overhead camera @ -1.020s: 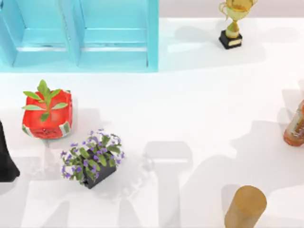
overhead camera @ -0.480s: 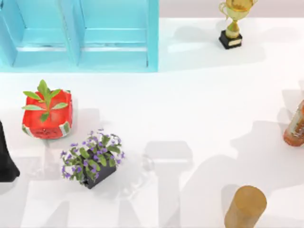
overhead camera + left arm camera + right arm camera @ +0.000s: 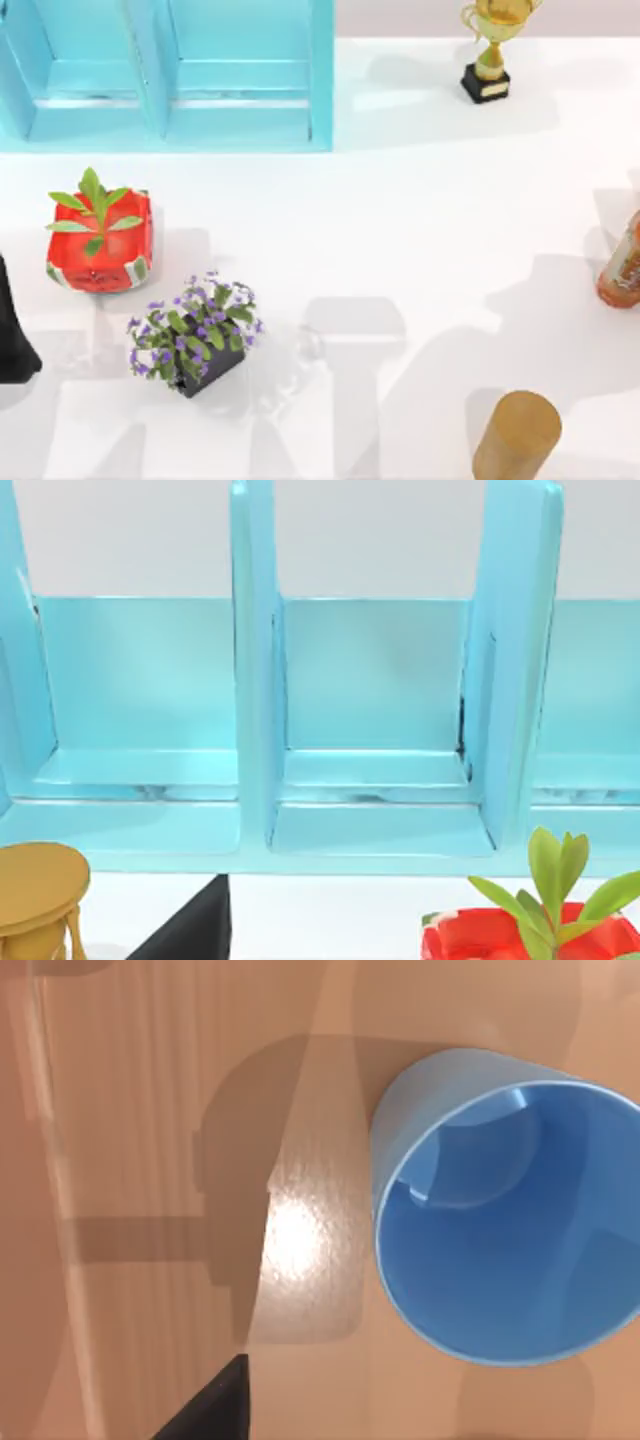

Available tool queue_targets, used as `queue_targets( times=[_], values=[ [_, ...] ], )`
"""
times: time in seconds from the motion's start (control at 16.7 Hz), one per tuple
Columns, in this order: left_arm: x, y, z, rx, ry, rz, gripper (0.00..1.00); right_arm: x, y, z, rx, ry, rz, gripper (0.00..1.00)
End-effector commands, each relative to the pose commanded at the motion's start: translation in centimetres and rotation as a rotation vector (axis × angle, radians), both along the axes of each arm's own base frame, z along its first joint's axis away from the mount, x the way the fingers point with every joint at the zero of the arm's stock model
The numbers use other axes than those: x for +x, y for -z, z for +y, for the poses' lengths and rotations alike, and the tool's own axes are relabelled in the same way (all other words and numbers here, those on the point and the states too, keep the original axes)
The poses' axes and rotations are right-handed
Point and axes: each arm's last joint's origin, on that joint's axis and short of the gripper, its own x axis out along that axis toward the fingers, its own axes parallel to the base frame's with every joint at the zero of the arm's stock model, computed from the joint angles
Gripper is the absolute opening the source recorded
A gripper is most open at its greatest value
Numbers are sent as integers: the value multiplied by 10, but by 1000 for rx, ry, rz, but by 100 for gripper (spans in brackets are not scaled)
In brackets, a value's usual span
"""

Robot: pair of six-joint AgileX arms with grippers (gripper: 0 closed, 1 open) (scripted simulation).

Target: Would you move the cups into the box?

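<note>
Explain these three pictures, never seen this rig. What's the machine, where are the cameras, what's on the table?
It is a simulated pair of AgileX arms at a table, each with a two-finger gripper. The top view looks down at a slant: a turquoise divided box at the far left, a gold trophy, a red watermelon-patterned planter, a dark pot of purple flowers, a tan cylinder and an orange bottle at the right edge. The left wrist camera faces the box's compartments. The right wrist camera looks down into a plain blue cup standing upright. Nothing is visibly held.
</note>
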Motion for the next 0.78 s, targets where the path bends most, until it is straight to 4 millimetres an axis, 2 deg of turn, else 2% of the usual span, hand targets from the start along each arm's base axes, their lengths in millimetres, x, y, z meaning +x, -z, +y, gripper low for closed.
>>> queue_targets(
  times=[0.24,0.36,0.78],
  values=[
    [0,0,0,0,0,0,100,0,-1,1,0,-2,-1,100],
    [0,0,0,0,0,0,100,2,-9,0,2,-1,1,100],
    [0,0,0,0,0,0,100,4,-80,-1,2,-3,2,100]
  ],
)
